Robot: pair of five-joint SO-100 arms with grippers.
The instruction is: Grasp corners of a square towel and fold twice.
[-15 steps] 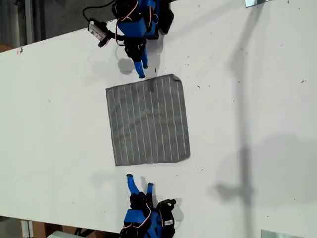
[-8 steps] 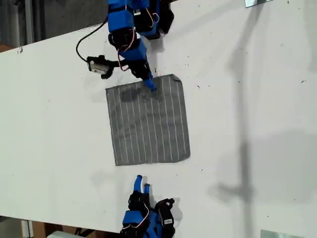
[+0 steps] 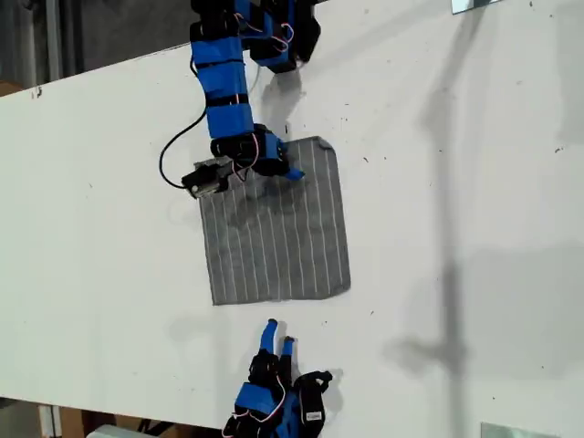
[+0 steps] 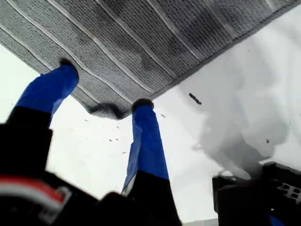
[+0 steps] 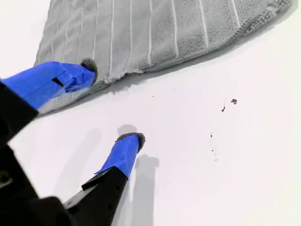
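The grey striped towel (image 3: 274, 228) lies flat on the white table (image 3: 474, 182). My first gripper (image 3: 290, 172) reaches out from the exterior view's top and hovers open over the towel's upper edge. In the first wrist view its gripper (image 4: 106, 84) straddles a hemmed corner (image 4: 107, 111), one fingertip (image 4: 68, 68) over the cloth (image 4: 155, 33). My second gripper (image 3: 278, 333) stands open just below the towel's lower edge. In the second wrist view its gripper (image 5: 110, 103) has one fingertip (image 5: 84, 70) at the hem of the towel (image 5: 141, 33), and a corner (image 5: 277, 9) lies off to the side.
Small dark specks (image 3: 365, 160) dot the table near the towel's corners. Metal plates sit at the exterior view's top right (image 3: 474, 5) and bottom right (image 3: 511, 429). The table's far edge (image 3: 91, 68) runs across the exterior view's upper left. An arm base (image 4: 263, 193) shows in the first wrist view.
My first arm has swung out from its base and down over the towel's upper edge. My second gripper has shifted slightly toward the exterior view's right, its fingers closer together.
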